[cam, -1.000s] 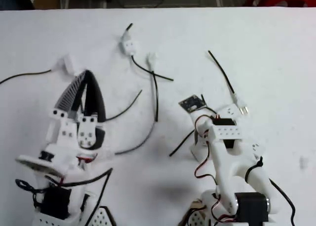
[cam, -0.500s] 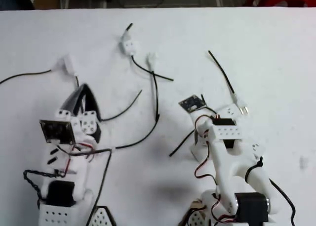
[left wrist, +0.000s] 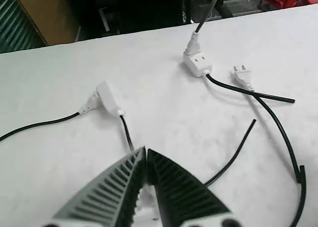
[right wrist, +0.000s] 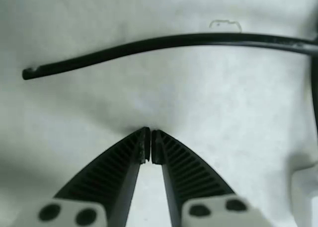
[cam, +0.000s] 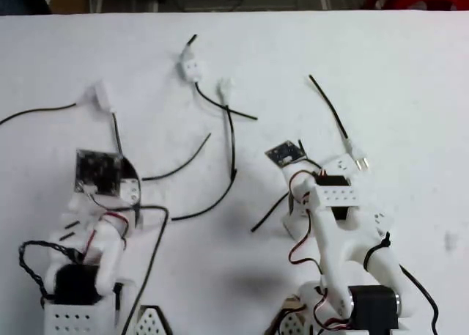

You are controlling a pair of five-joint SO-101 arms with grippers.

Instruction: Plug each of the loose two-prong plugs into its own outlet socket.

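My left gripper (left wrist: 145, 156) and right gripper (right wrist: 150, 145) are pinched together, both empty. The socket (left wrist: 199, 65) holds a seated plug (left wrist: 193, 42), with a loose plug (left wrist: 242, 74) beside it.

The white table (cam: 410, 71) bears a socket (cam: 190, 67) (white, with black cord at both ends). A loose plug (cam: 224, 88) lies just beside the socket. A white block (cam: 99, 97) on a cord lies well to the socket's left, and a second plug (cam: 357, 159) lies far to its right.
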